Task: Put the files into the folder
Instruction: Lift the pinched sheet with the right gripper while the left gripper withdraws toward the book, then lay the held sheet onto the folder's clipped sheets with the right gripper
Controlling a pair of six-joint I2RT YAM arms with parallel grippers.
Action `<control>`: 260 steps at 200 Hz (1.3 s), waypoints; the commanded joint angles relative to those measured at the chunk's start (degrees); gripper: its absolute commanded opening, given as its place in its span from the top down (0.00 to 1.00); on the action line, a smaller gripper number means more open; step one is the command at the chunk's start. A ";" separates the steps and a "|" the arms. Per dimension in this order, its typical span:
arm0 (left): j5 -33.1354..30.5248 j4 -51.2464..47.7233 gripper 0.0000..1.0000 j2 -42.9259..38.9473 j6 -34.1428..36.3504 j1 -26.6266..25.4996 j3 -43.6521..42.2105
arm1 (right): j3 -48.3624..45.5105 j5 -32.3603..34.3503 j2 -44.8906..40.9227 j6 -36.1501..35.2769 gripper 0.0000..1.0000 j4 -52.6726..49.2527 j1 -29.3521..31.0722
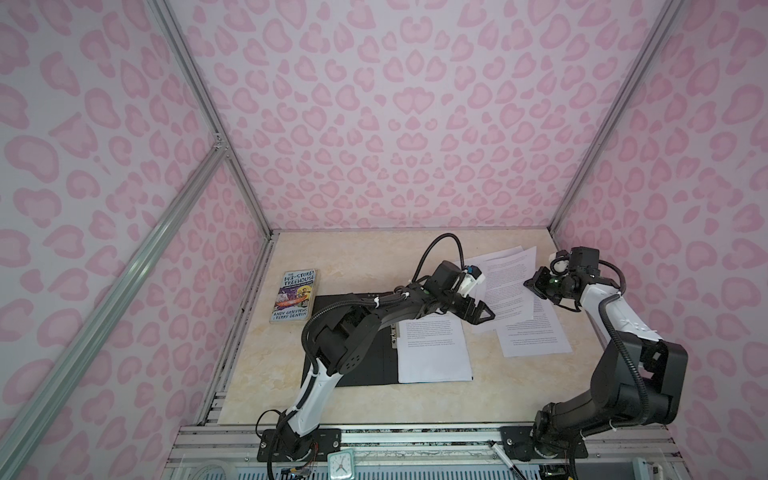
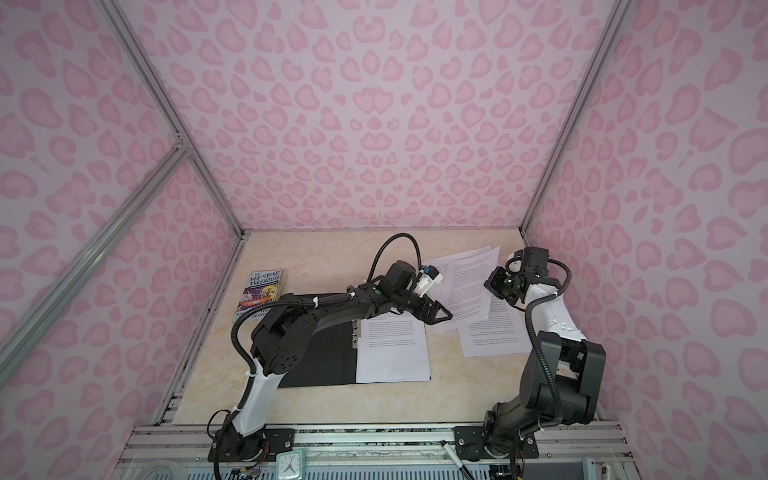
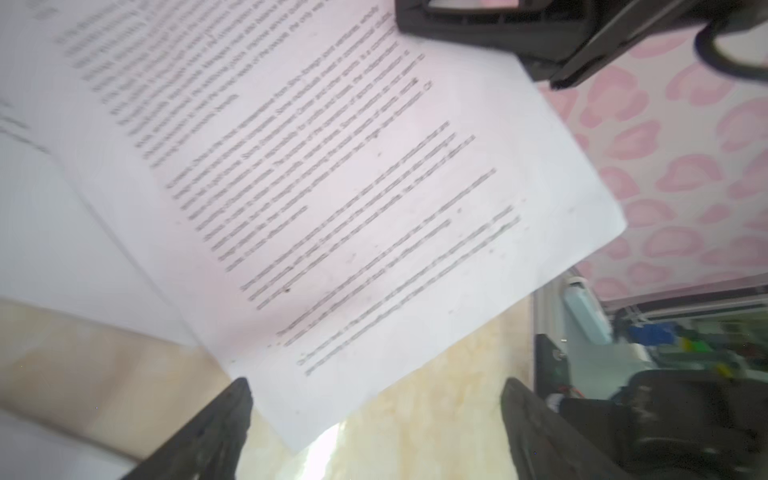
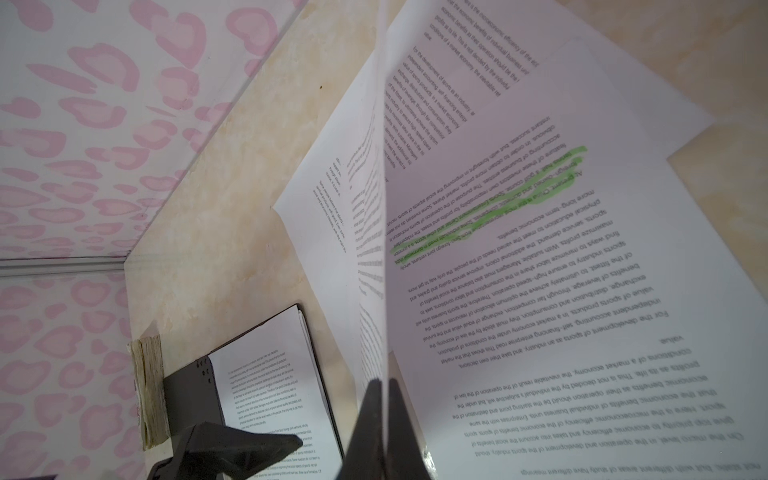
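The black folder [image 1: 365,365] lies open on the table, with one printed sheet [image 1: 434,353] on its right half. The other files [image 1: 532,338] are spread at the back right, among them a sheet with a green highlighted line [image 4: 498,208]. My right gripper [image 1: 528,285] is shut on the edge of one sheet [image 4: 374,208], and its pinch [image 4: 384,415] holds that edge lifted off the pile. My left gripper [image 1: 484,316] hovers open just left of the pile. In the left wrist view the lifted sheet's corner [image 3: 332,208] hangs between the spread fingertips [image 3: 216,424], which do not touch it.
A colourful paperback book [image 1: 294,296] lies by the left wall, touching the folder's far left corner. Pink patterned walls close in the table on three sides. A small clock [image 1: 340,465] and a pen [image 1: 505,459] sit on the front rail.
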 commanded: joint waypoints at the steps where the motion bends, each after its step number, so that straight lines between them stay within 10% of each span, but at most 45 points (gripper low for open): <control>1: -8.74 30.67 0.03 -34.33 8.81 0.19 -13.52 | 0.50 0.17 -0.37 0.95 1.00 0.65 1.04; 60: -16.78 49.49 0.03 -41.66 18.14 0.73 -28.18 | 2.33 0.78 -0.18 1.93 1.00 0.41 4.68; 113: -59.26 22.19 0.03 -49.34 2.06 2.65 -30.02 | 9.30 7.18 -6.96 2.13 1.00 -3.68 15.60; 178: -56.54 -9.66 0.03 -66.66 -8.62 13.34 -36.65 | 17.68 6.59 -7.09 16.24 1.00 7.38 43.36; 231: -55.28 -22.87 0.03 -80.69 -1.91 13.95 -42.70 | -7.74 1.66 -14.25 27.65 1.00 23.61 31.19; 260: -52.74 -23.24 0.03 -84.96 -2.01 13.95 -46.64 | -17.19 5.59 -12.65 24.16 1.00 27.04 35.79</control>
